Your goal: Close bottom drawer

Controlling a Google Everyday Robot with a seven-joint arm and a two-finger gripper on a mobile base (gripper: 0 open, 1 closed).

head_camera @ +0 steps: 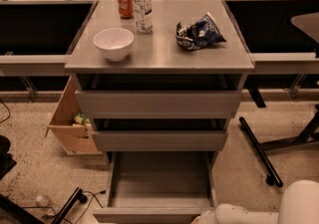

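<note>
Nearest, at five o'clock on the lower edge: white robot arm (249, 214), rounded shells only. Gripper off frame beyond that edge, so open or closed cannot be told. Toward nine o'clock from the arm, bottom drawer (159, 178), standing far out of the grey cabinet (234, 63), with its grey tray in plain sight and its flat front cut by the frame at six o'clock. Arm overlapping that front's right end; contact impossible to judge. Above, middle drawer (159, 140) and top drawer (157, 103), each slightly ajar. At nine o'clock, open cardboard box (70, 123) just beside the cabinet. At three o'clock, black chair base (259, 148). Farther, on the cabinet top: white bowl (113, 43) at left, crumpled blue bag (199, 33) at right. Farthest, clear bottle (143, 4), with red can (124, 2) just beside it.
</note>
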